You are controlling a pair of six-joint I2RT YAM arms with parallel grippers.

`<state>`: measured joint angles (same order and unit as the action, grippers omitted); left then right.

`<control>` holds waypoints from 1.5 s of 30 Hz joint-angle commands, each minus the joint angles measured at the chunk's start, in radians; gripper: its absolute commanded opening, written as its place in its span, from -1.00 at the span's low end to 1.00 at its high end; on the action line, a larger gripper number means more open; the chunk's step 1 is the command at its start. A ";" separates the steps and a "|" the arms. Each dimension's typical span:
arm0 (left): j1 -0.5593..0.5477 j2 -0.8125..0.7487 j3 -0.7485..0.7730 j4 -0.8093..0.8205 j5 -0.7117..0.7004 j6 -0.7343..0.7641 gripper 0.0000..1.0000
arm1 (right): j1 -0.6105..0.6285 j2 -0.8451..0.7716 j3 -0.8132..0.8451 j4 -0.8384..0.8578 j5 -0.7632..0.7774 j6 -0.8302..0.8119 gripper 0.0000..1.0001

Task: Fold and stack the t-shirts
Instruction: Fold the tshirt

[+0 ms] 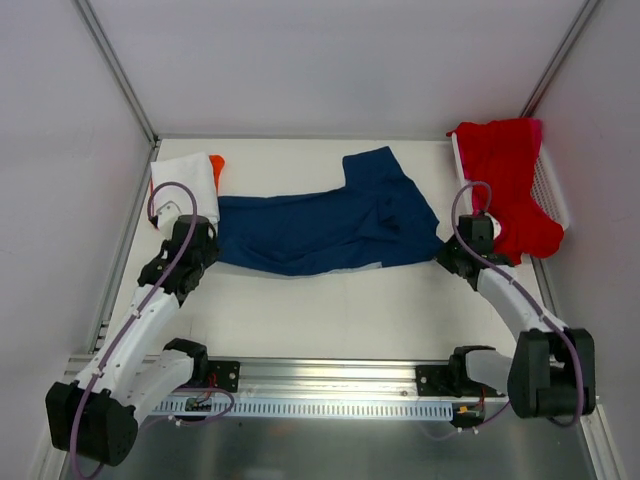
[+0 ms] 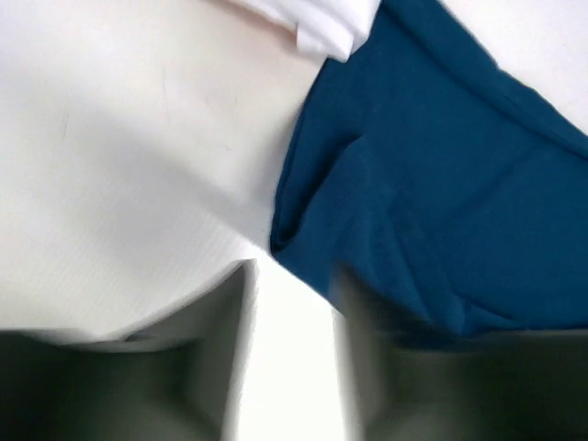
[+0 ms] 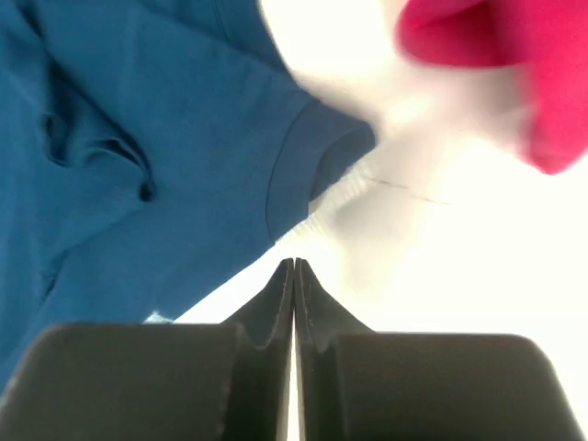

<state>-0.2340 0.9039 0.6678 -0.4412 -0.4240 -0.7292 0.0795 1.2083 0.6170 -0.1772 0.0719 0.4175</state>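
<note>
A navy blue t-shirt (image 1: pixel 320 225) lies spread and rumpled across the middle of the table. At the back left a folded white t-shirt (image 1: pixel 185 185) rests on an orange one (image 1: pixel 216 162). A red t-shirt (image 1: pixel 505 180) hangs over the basket at the back right, with a pink edge (image 1: pixel 537 130) behind it. My left gripper (image 2: pixel 294 285) is open just short of the navy shirt's left corner (image 2: pixel 303 230), with that corner showing between its fingertips (image 2: pixel 220 349). My right gripper (image 3: pixel 294 266) is shut and holds nothing, just short of the navy sleeve (image 3: pixel 184 165).
A white mesh basket (image 1: pixel 552 190) stands against the right wall at the back. Grey walls close in the left, right and back sides. The metal rail (image 1: pixel 320 385) with both arm bases runs along the near edge. The red shirt (image 3: pixel 496 55) hangs ahead of the right gripper.
</note>
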 commanded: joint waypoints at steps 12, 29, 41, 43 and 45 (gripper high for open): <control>0.005 -0.069 0.110 -0.057 0.042 0.053 0.98 | 0.026 -0.237 0.271 -0.170 0.065 -0.084 0.99; 0.005 0.251 0.164 0.216 0.206 0.198 0.98 | -0.040 0.851 1.048 0.087 -0.613 -0.037 0.99; 0.002 0.260 0.098 0.299 0.249 0.226 0.98 | -0.099 1.313 1.716 -0.009 -0.529 -0.088 0.99; 0.002 0.279 0.108 0.305 0.260 0.225 0.98 | -0.110 1.329 1.699 0.005 -0.503 -0.086 0.99; 0.001 0.294 0.110 0.317 0.268 0.221 0.98 | -0.118 1.346 1.667 0.054 -0.488 -0.074 0.99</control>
<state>-0.2344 1.1755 0.7597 -0.1749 -0.1856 -0.5270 -0.0158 2.5187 2.2871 -0.1654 -0.4519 0.3473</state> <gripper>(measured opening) 0.990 0.993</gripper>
